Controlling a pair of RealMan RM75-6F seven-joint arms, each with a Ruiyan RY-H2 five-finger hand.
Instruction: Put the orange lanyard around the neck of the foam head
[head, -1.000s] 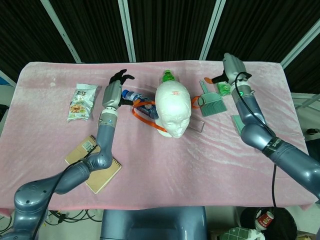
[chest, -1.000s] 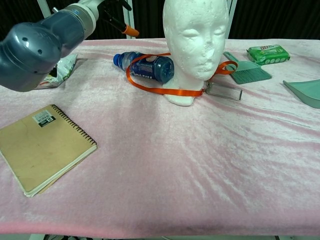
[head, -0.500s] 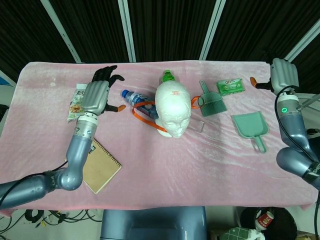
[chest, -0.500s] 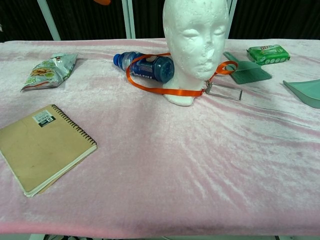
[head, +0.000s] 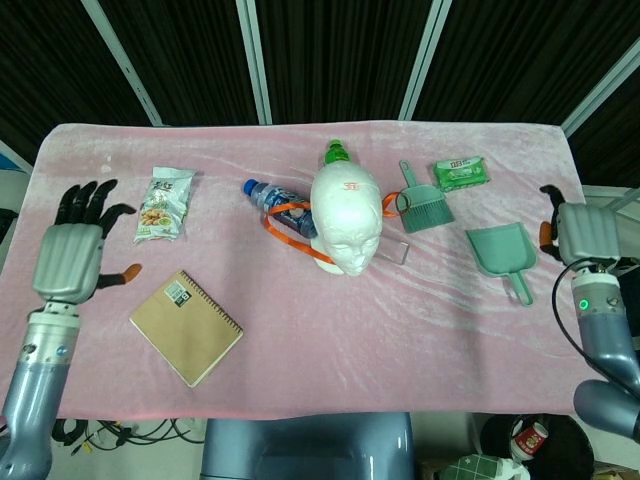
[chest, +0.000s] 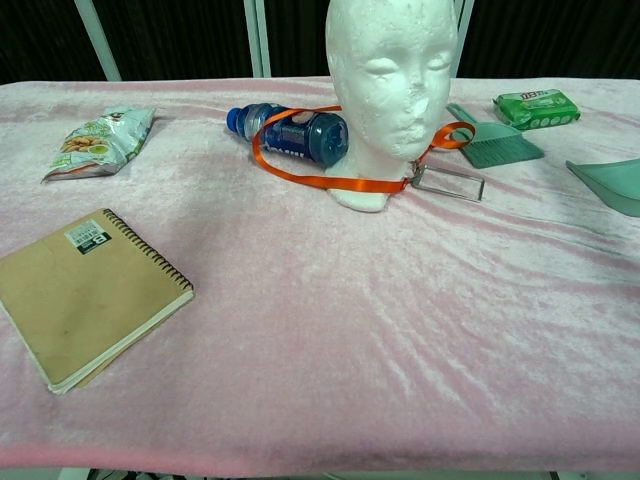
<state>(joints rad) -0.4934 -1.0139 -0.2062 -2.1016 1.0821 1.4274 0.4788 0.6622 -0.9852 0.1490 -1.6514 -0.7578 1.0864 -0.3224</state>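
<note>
The left hand (head: 72, 250) hangs at the left edge of the table (head: 420, 330), fingers spread and holding nothing, well apart from everything on the pink cloth. Just right of it lie a snack bag (head: 164, 204) toward the far side and a spiral notebook (head: 186, 327) toward the near side, with bare cloth between them.

Further right, a blue bottle (chest: 290, 132) lies on its side, and the orange lanyard (chest: 330, 182) loops over it. The lanyard is a flat bright-orange ribbon; it runs around the base of the white foam head (chest: 392, 75), passes in front of the neck as a taut strip and ends in a clear badge holder (chest: 450, 181) lying flat just right of the base. The head stands upright in the middle of the table, with a green-capped bottle (head: 336, 153) behind it.

Right of the head are a green brush (head: 424, 200), a green packet (head: 462, 173) near the far edge and a green dustpan (head: 503, 253).

The near half of the table is open cloth except for the notebook at the left. The right hand (head: 583, 232) sits beyond the right edge; whether it is spread or clenched cannot be told.
</note>
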